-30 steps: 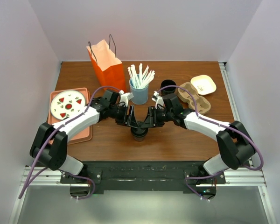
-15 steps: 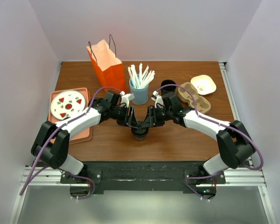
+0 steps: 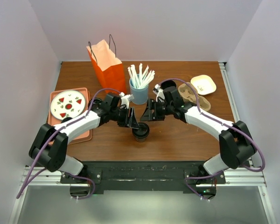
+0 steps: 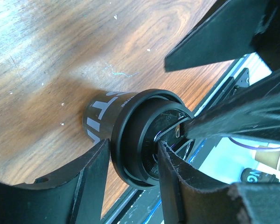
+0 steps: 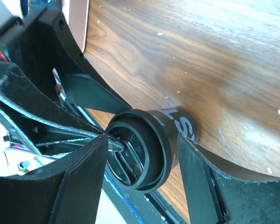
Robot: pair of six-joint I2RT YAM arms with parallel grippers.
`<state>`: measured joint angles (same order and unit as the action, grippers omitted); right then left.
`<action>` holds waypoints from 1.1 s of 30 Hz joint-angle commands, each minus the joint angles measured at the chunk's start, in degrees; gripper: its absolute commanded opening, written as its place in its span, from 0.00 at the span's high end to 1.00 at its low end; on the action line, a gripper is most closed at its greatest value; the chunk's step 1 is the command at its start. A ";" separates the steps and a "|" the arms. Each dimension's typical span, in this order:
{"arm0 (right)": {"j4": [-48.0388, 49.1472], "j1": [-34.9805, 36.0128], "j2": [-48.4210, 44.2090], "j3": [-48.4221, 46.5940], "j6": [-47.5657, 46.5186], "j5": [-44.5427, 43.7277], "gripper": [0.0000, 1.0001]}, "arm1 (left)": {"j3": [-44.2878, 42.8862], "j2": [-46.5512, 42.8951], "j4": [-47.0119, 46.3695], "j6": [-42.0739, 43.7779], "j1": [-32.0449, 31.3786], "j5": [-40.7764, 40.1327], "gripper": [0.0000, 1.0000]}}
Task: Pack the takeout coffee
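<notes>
Right gripper (image 3: 144, 116) has backed off the cup since a second ago: it was down at the lid opposite the left one and now sits up and away, toward the far side. The left gripper (image 3: 136, 125) hasn't shifted and is still right at the lid. Takeout coffee (image 3: 140, 133) is upright on the table (image 3: 177, 140), near-centre, just ahead of the gap between the two arm bases, black lid on. Left wrist cam: fingers (image 4: 91, 172) are apart, with a gap narrower than the lid and tips at the lid's near rim. Can't tell if they're touching it, and nothing is clamped between them. White lettering shows on the cup wall. Right wrist cam: fingers (image 5: 196, 182) are spread wide, the cup framed in the gap, and the lid fits between them. The overhead view puts this gripper clear of the cup, so it's holding nothing. On the left side, a salmon tray (image 3: 84, 133) carries a round white plate (image 3: 68, 104) with red wedges. Further back, the blue straw holder (image 3: 139, 94) full of white straws is just behind the grippers. A brown cardboard cup carrier (image 3: 196, 100) is to its right, partly under the right arm. At the back, an orange paper bag (image 3: 107, 67) stands open left of centre, and a small cream dish (image 3: 203, 84) sits in the far right corner.
</notes>
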<state>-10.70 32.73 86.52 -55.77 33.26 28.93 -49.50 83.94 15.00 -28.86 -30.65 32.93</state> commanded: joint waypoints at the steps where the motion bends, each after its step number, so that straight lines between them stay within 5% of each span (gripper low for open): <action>1: -5.46 -1.88 -4.69 -4.08 1.20 -3.78 0.35 | 2.47 -0.01 2.05 0.21 -0.46 -4.71 0.52; 7: -9.17 -2.23 -13.37 2.39 3.65 -2.92 0.37 | 3.00 -0.53 1.70 -0.40 -0.63 -5.07 0.52; 12: -1.18 -2.23 -18.49 12.95 8.30 2.52 0.45 | 3.70 -1.32 0.99 -1.81 -0.72 -5.24 0.52; 33: 13.50 -2.23 -11.11 19.99 14.02 8.95 0.54 | 5.20 -0.97 -0.41 -3.92 -1.16 -5.59 0.56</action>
<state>-2.79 30.35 74.87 -36.23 45.04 35.79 -46.78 82.21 11.42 -33.28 -31.22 31.24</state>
